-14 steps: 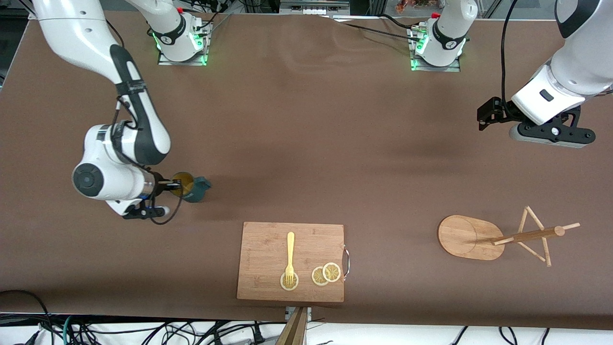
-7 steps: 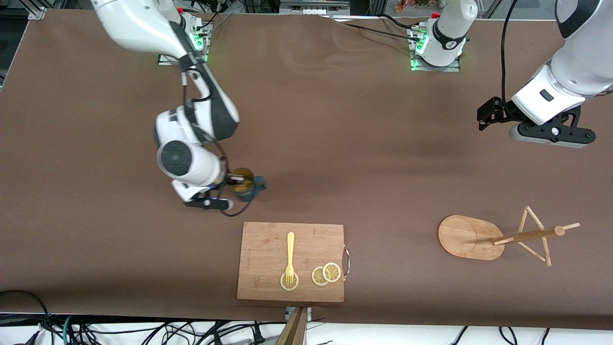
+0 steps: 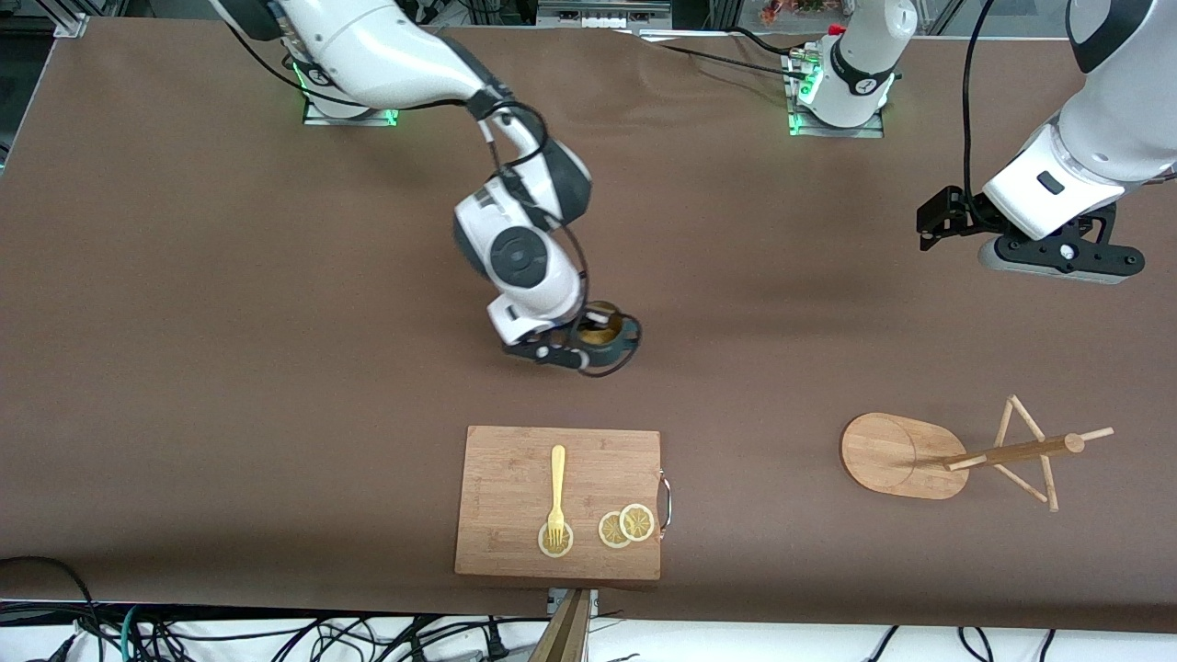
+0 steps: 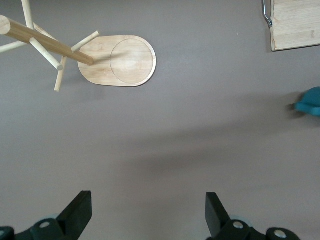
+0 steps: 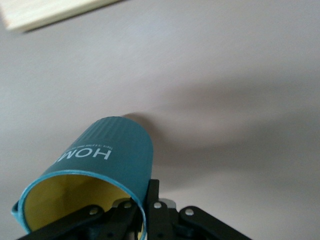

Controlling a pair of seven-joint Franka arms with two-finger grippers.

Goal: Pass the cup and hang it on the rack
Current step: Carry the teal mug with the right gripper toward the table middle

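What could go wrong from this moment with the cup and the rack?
1. The right gripper pinches only the rim of the cup; it might slip or tilt during the pass.
2. The left gripper waits open over bare table; a mistimed handover could drop the cup.
3. The rack has thin pegs; a knock might tip it.

Count's in: one teal cup, one wooden rack, one cutting board at the table's front edge. On that board, one yellow fork and three lemon slices. Two robot arms over the table, so two grippers: the right gripper and the left gripper.
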